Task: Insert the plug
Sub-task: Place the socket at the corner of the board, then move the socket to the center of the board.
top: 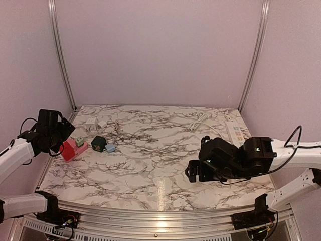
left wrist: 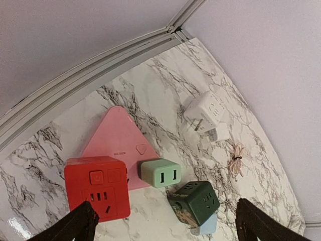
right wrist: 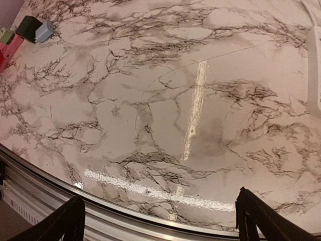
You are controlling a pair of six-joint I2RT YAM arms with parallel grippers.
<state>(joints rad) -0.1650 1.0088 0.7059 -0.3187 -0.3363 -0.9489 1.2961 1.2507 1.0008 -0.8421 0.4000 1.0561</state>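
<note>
A light green plug (left wrist: 160, 172) lies with its back end against the edge of a pink triangular block (left wrist: 116, 138); its two slots face me. A red cube socket (left wrist: 97, 187) stands at the pink block's corner. My left gripper (left wrist: 168, 228) hovers open above them, holding nothing, with the dark fingertips (left wrist: 75, 226) at the frame's bottom corners. From above, the left gripper (top: 62, 133) is at the table's left edge over the red and pink block (top: 70, 149). My right gripper (top: 193, 170) is open and empty over bare marble at the right front.
A dark green cube socket (left wrist: 195, 201) rests next to a light blue plug (left wrist: 205, 227) beside the green plug. White adapters (left wrist: 208, 113) and a coiled pink cord (left wrist: 235, 158) lie behind. A white power strip (top: 234, 131) with its cable (top: 200, 120) is at the back right.
</note>
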